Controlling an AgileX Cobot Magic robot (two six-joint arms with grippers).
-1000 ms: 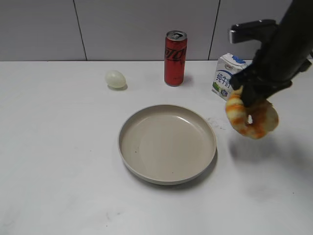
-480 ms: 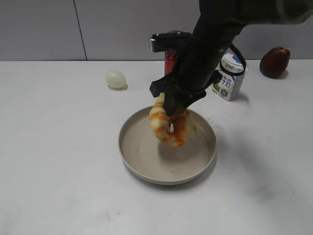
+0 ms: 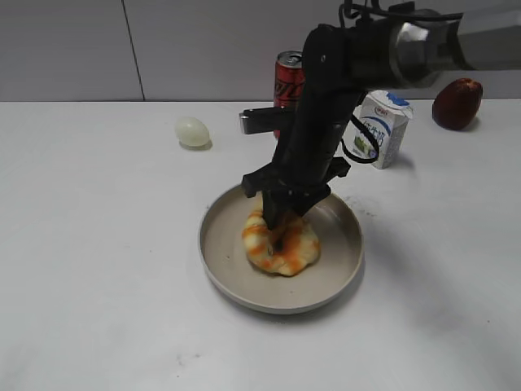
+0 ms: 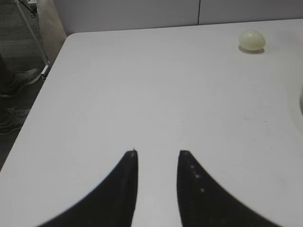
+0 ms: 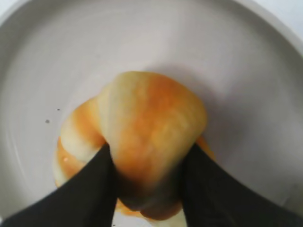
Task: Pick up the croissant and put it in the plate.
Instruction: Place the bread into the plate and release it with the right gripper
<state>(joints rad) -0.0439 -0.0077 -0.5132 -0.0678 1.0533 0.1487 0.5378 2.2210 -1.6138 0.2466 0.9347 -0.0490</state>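
One croissant (image 3: 282,247), one plate (image 3: 221,259), one pale egg (image 3: 192,131), one red drink can (image 3: 288,79), one small milk carton (image 3: 378,128), one dark red fruit (image 3: 457,103), and two robot grippers: one left (image 4: 156,158), one right (image 3: 278,234).

Right arm (image 3: 326,106): matte black casing, rounded and tapering downward; silver-grey metal cylinder at upper joint; thin black cables looped on top and beside the wrist. Small black box with pale end sticking out sideways. Right gripper (image 5: 144,189): two flat black fingers (image 5: 90,189), smooth. Left gripper (image 4: 156,189): two curved black fingers (image 4: 118,194), pointed tips, tiny pale specks on one.
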